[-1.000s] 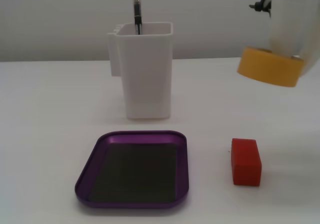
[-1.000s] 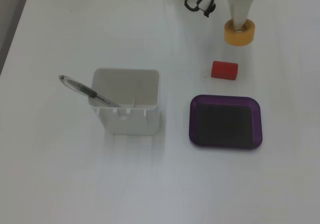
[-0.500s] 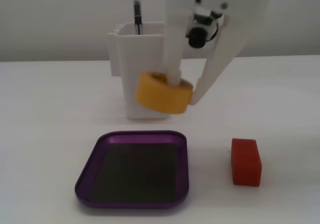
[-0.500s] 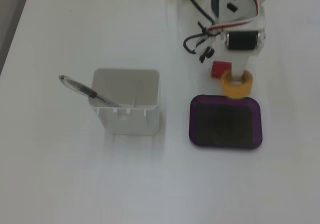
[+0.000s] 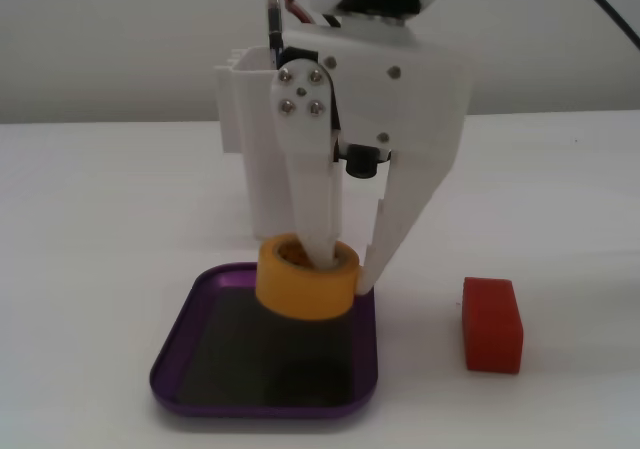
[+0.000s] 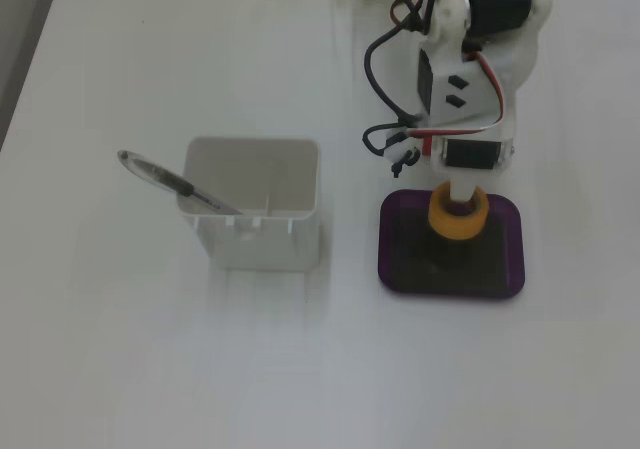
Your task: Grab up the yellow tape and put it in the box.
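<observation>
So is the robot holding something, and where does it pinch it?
Yes, the yellow tape. One of the fingers goes down inside the roll's hollow middle and the other presses its outer side, so the wall is pinched. It hangs over the purple box.

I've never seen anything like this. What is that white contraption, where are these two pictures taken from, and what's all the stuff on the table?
The white contraption is a small robot arm. Its two-fingered gripper holds a roll of yellow tape, one finger poking through the roll's hole. One fixed camera looks across the table from low down; another looks down from above. The tape hangs over a shallow purple tray, where it seems meant to go. Behind the tray stands a tall white container with a pen leaning in it. A red block lies beside the tray.
</observation>
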`<state>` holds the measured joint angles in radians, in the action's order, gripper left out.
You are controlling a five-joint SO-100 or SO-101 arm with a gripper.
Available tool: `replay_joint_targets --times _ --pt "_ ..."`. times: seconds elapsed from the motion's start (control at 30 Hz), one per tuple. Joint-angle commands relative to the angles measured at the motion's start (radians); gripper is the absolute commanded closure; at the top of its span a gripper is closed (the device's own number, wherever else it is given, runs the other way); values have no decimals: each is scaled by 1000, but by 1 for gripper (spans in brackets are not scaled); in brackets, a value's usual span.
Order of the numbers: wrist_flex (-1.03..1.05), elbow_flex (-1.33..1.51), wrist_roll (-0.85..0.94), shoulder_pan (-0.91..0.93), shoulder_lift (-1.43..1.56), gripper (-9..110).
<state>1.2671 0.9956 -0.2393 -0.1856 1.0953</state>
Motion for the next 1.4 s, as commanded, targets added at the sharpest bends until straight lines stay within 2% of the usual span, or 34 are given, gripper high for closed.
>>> replay_joint_targets --times 0.0,0.77,1.0,1.13,1.37 --pt "-12 -49 5 43 -3 102" --pt "-3 -49 5 63 -34 101" --pt "6 -49 5 61 -31 87" --pt "100 -81 5 60 -5 80" --pt "324 -268 5 48 198 80"
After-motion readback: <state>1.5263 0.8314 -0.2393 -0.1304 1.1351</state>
